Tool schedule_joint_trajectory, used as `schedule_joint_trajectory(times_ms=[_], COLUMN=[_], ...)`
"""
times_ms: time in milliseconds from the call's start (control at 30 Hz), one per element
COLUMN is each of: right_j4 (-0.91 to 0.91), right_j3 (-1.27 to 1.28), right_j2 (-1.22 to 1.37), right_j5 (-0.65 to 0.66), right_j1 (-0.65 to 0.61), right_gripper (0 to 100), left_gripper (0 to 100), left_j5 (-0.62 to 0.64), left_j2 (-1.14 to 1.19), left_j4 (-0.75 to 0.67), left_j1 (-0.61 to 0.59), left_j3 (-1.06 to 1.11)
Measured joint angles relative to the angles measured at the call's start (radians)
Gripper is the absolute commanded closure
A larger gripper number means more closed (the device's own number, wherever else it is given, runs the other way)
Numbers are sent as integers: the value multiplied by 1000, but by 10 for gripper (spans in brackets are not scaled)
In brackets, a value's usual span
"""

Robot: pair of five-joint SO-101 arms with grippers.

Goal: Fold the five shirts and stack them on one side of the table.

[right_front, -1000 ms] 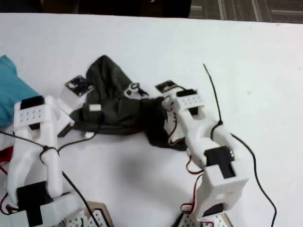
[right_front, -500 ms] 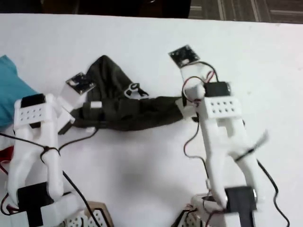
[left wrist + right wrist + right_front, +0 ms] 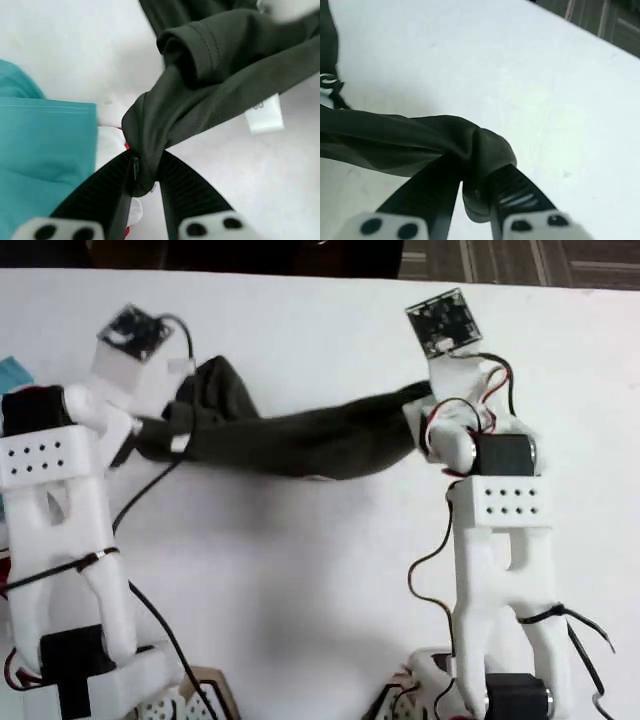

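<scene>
A dark olive shirt (image 3: 300, 440) hangs stretched between both arms above the white table (image 3: 300, 570). My left gripper (image 3: 165, 425) is shut on its left end; the left wrist view shows the bunched cloth (image 3: 200, 90) pinched between the black fingers (image 3: 112, 182), with a white label (image 3: 264, 116) hanging from it. My right gripper (image 3: 415, 410) is shut on the right end, where the shirt (image 3: 410, 140) wraps over the fingers (image 3: 512, 192). A teal shirt (image 3: 40, 165) lies on the table under the left arm, its corner (image 3: 10, 372) at the table's left edge.
The arms' bases stand at the near edge of the table. Black and red cables (image 3: 150, 640) trail beside each arm. Bare white tabletop stretches in front of and behind the hanging shirt. The table's far edge (image 3: 300, 275) meets a dark floor.
Both arms have risen and pulled apart toward the far side, drawing the crumpled dark shirt off the table into a taut band. The right arm has swung right and straightened.
</scene>
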Motion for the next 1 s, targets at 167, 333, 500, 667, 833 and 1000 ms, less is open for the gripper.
schedule_joint_trajectory(times_ms=[167, 333, 500, 667, 833, 1000], right_j4=[-3, 48, 61, 107, 207, 313], right_j3=[-97, -239, -350, -456, -571, -721], right_j2=[-63, -152, -215, -258, -298, -341], right_j5=[0, 0, 0, 0, 0, 15], right_j1=[43, 68, 84, 100, 106, 138], right_gripper=[979, 979, 979, 979, 979, 980], left_gripper=[976, 976, 976, 976, 976, 976], left_j5=[91, 149, 163, 163, 163, 163], left_j2=[0, -12, -120, -249, -362, -436], left_j4=[137, 209, 212, 212, 212, 212], left_j1=[57, 78, 78, 78, 78, 78], left_j3=[-250, -486, -552, -555, -548, -499])
